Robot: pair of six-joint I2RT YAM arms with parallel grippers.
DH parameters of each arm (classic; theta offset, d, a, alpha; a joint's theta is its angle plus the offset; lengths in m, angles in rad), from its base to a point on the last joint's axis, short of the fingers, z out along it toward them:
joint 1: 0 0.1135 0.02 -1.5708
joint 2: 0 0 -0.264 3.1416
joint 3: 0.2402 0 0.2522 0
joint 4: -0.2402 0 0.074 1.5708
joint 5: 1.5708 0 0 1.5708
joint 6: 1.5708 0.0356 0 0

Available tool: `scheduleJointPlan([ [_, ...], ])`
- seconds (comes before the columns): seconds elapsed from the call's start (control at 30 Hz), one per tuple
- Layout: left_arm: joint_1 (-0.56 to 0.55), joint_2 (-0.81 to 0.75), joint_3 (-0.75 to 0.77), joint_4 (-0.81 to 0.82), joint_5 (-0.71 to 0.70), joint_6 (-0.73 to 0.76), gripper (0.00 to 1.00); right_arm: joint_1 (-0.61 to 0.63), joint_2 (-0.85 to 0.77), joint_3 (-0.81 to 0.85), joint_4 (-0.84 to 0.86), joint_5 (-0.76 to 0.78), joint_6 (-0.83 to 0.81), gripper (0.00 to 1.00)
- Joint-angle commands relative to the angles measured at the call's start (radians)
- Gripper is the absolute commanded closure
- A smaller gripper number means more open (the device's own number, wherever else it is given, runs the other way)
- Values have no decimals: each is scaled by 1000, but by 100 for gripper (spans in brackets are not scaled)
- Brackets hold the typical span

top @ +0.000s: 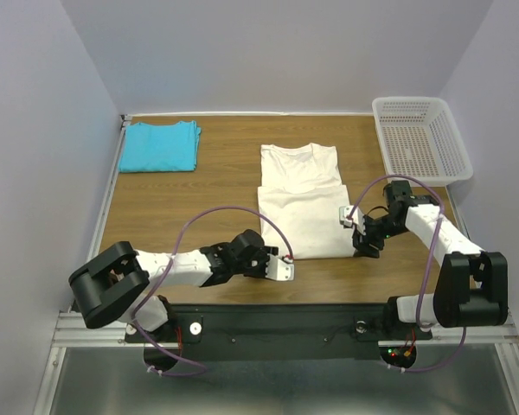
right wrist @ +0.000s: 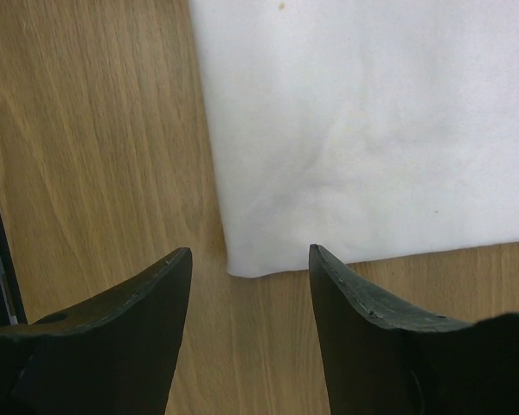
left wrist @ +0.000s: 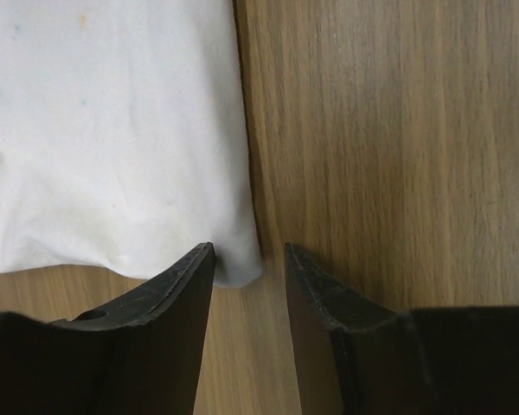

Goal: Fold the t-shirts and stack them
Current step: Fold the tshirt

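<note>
Left hand [left wrist: 249,259] first: my fingers [left wrist: 177,298] fill the bottom of its wrist view, spread apart, nothing clamped. One corner of the cream t-shirt [top: 303,207] pokes into the gap and sits against one fingertip, flat on the counter [left wrist: 372,130].

Right hand [right wrist: 251,259] is the same: fingers apart, holding nothing. The shirt's other near corner lies just ahead of the gap, not touching either tip as far as I can tell.

From the top view, the cream t-shirt lies mid-counter, collar toward the far side, with a fold line across its middle. I have one hand at each near corner, both low over the wood.

Turquoise t-shirt [top: 160,145] is folded at the far left corner, well apart from the cream one.

White perforated basket [top: 419,138] sits at the far right corner, beside the wall.
</note>
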Motion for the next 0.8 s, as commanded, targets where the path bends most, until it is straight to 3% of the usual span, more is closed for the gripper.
scheduleJointPlan([
  [0.0,-8,24,52,46,-42,21,51,-8,10,-12,16,-11,-36,38],
  [0.1,-8,55,70,40,-53,25,56,-8,13,-32,13,-17,-103,37],
  [0.17,-8,68,83,31,-50,26,65,-8,18,-61,14,-11,-151,37],
  [0.3,-6,68,84,31,-45,26,68,-8,46,-79,25,30,-239,36],
  [0.77,-8,47,87,15,-19,18,78,-6,64,-166,228,104,-130,40],
])
